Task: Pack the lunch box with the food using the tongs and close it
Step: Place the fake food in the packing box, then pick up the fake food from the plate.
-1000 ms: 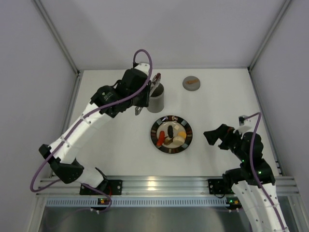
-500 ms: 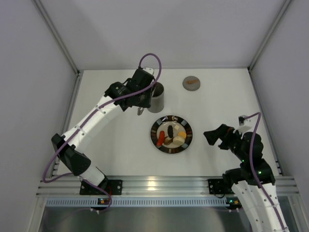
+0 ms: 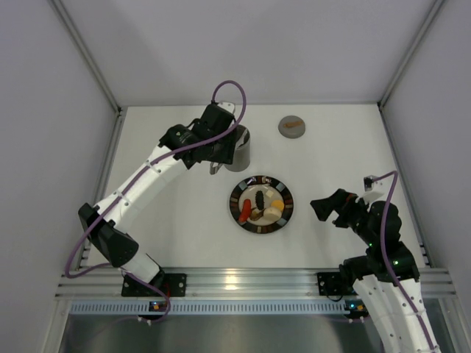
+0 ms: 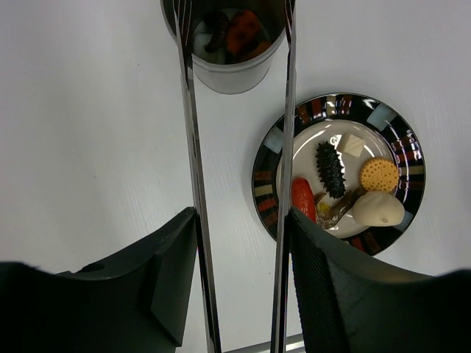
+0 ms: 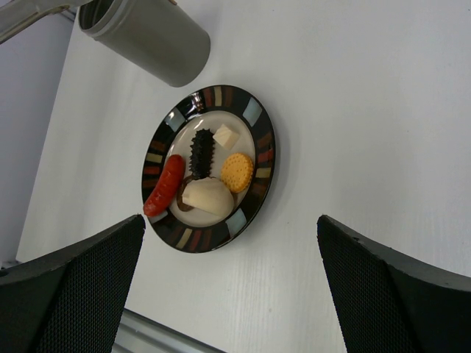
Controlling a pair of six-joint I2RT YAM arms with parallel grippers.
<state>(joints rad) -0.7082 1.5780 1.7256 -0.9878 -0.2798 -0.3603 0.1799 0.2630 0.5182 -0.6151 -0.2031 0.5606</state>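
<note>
**Tongs held over the open lunch box, more food waiting on the plate**

My left gripper (image 4: 241, 217) is grasping the tongs (image 4: 193, 147). Each finger presses against the outside of one slim arm, and the two arms run up the wrist view side by side with a clear gap between them. Their tips reach the mouth of the lunch box (image 4: 234, 73) at the top edge of that view. I cannot tell whether the tips are inside the mouth or just above it.

The lunch box stands upright on the table (image 3: 184, 220), far of centre and a little to the left, with its mouth uncovered. Inside I see an orange piece (image 4: 243, 33), a dark piece (image 4: 217, 29) and something pale at the left wall.

The rest of the food (image 4: 346, 184) lies on the plate (image 4: 383, 121), which sits near the lunch box on its near-right side, not touching it. On it are a red sausage (image 4: 303, 198), a black spiky piece (image 4: 330, 169), a round cracker (image 4: 379, 174), a cream lump (image 4: 377, 209) and a small pale cube (image 4: 353, 145).

The lid (image 3: 292, 126) lies flat at the far side, to the right of the lunch box and apart from it.

My right gripper (image 5: 229, 224) hangs over the right part of the table with its fingers spread wide and nothing between them, the plate in its view.
</note>
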